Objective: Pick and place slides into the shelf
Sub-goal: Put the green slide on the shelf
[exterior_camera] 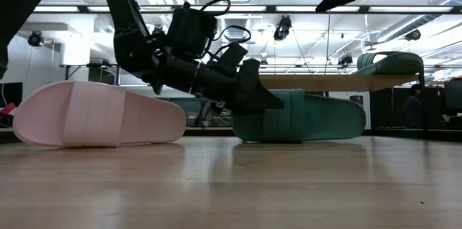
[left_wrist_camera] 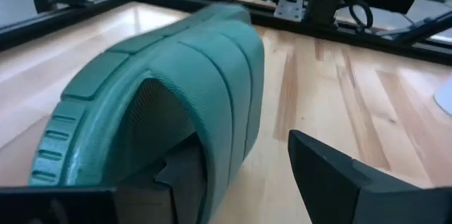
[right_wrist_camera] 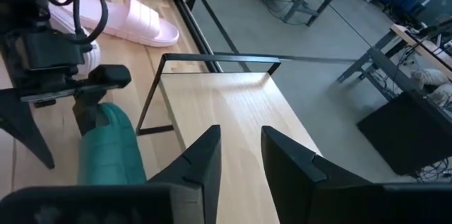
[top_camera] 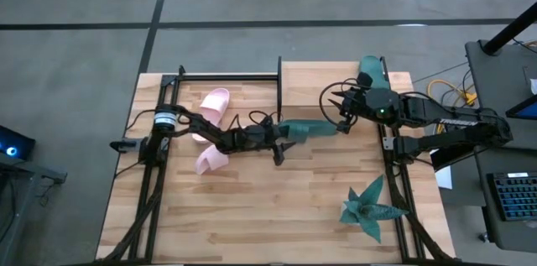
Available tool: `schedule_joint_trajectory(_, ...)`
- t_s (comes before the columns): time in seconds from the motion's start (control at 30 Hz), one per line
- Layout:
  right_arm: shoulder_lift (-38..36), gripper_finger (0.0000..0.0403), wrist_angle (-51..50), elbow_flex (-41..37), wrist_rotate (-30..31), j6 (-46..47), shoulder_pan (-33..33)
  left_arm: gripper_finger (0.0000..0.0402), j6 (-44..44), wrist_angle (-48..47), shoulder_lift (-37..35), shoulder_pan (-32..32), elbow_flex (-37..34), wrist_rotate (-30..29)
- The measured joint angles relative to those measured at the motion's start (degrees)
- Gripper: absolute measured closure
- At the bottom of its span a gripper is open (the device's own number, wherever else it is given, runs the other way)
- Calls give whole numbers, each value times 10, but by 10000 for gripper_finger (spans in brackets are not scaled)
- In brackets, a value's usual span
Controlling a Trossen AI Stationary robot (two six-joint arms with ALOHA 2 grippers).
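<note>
One ribbed, soft teal slide [left_wrist_camera: 176,90]

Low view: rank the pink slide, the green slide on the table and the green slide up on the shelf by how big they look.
1. Pink slide, though nearness to the camera may inflate it.
2. Green slide on the table, partly hidden by the left gripper.
3. Green slide on the shelf, farthest and smallest.

Slides are dark teal-green [top_camera: 306,128] with a ribbed strap, and pale pink [top_camera: 215,105]. Shelf [top_camera: 315,77] nearby is light wood on black posts.
</note>
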Motion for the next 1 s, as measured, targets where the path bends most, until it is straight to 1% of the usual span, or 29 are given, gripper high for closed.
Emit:
schedule_joint_trajectory(0.1,0,311,-4,0,0,3,0,225,0,-6,-3,0,-4,8)
schedule_joint_trajectory(0.2,0,316,-8,0,0,4,0,252,-1,-24,-13,1,-8,19)
schedule_joint_trajectory(0.27,0,319,-8,0,0,5,0,282,-2,-30,-17,1,-8,28)
schedule_joint_trajectory(0.43,0,325,-8,0,0,11,0,378,-2,-34,-19,1,0,63)
schedule_joint_trajectory(0.47,0,326,-9,0,0,11,0,389,-2,-35,-19,2,1,73)
schedule_joint_trajectory(0.63,0,324,-8,0,0,11,0,397,-15,-34,-23,2,2,107)
schedule_joint_trajectory(0.73,0,321,-8,0,0,10,0,399,-33,-37,-44,2,-4,143)
schedule_joint_trajectory(0.83,0,323,-9,7,1,1,0,400,-47,-55,-87,2,-11,174)
schedule_joint_trajectory(1.0,0,332,-8,37,0,-31,15,400,-45,-165,-198,2,-17,171)
